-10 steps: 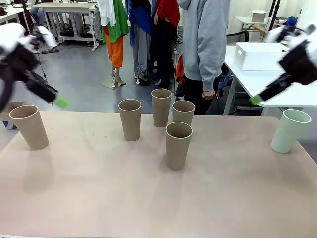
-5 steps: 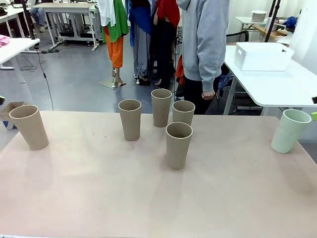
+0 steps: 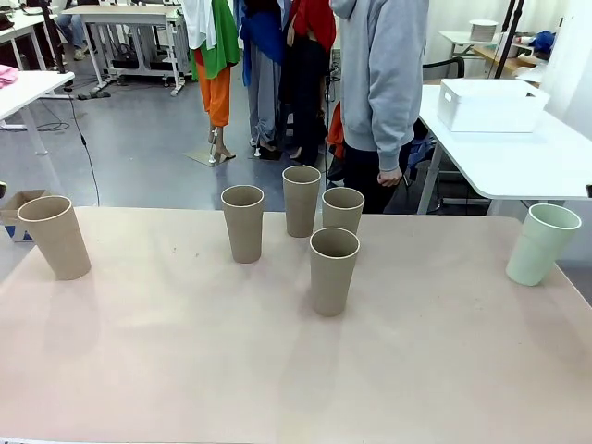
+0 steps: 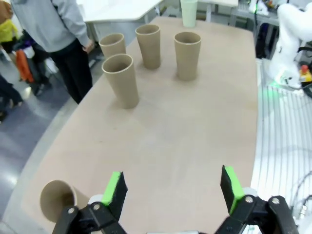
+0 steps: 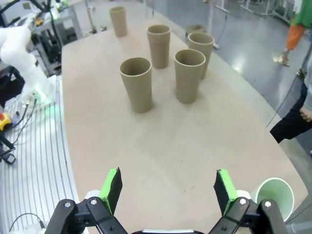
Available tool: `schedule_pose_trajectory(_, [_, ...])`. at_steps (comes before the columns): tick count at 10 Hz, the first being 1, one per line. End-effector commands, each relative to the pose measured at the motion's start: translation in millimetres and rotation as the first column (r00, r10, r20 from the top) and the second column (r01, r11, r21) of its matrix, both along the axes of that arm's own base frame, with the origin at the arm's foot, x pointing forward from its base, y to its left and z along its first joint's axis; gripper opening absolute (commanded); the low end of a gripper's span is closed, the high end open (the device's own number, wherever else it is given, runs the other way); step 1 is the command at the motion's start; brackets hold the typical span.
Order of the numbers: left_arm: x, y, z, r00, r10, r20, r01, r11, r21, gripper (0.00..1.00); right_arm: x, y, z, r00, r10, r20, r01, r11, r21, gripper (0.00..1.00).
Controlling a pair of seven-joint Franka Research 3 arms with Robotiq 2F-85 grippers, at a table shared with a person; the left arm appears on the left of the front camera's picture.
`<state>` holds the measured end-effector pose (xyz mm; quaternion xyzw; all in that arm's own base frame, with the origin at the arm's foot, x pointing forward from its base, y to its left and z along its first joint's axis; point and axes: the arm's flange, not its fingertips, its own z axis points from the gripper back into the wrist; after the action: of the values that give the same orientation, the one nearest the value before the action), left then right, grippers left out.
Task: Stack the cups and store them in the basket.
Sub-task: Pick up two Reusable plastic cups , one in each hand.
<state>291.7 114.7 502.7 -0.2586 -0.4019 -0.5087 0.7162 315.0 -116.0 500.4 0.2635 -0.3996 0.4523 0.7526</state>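
Five tan cups stand upright on the beige table: one at the far left [image 3: 55,238] and a middle cluster, of which the nearest [image 3: 334,271] is foremost. The pale green cup [image 3: 543,244] stands alone at the right edge. The white basket [image 3: 490,104] sits on a white side table behind, off the work table. My left gripper [image 4: 173,187] hangs open above the table's left end, with the left tan cup [image 4: 58,200] just below and beside it. Over the right end, my right gripper [image 5: 167,187] is open too, close to the green cup [image 5: 275,195]. Neither holds anything.
A person in a grey hoodie [image 3: 384,83] stands at the far edge behind the cluster, hand hanging down. The other arm's white base [image 4: 292,44] shows past the table's near edge. Bare tabletop lies between the cluster and each end cup.
Both arms, which reached in from the sides of the front view a second ago, have pulled back out of that picture. The cups have not moved.
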Motion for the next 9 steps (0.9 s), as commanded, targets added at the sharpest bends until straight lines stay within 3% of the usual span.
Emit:
schedule_pose_trajectory(1, [-0.9, -0.2, -0.2, 1.000, -0.004, -0.009, 0.004, 1.000, -0.009, 1.00, -2.3, -1.3, -0.2, 1.000, -0.012, 0.006, 0.012, 1.000, -0.004, 1.00])
schedule_pose_trajectory(9, [-0.9, -0.2, -0.2, 1.000, -0.004, -0.009, 0.004, 1.000, -0.009, 1.00, -2.3, -1.3, -0.2, 1.000, -0.012, 0.006, 0.012, 1.000, -0.004, 1.00])
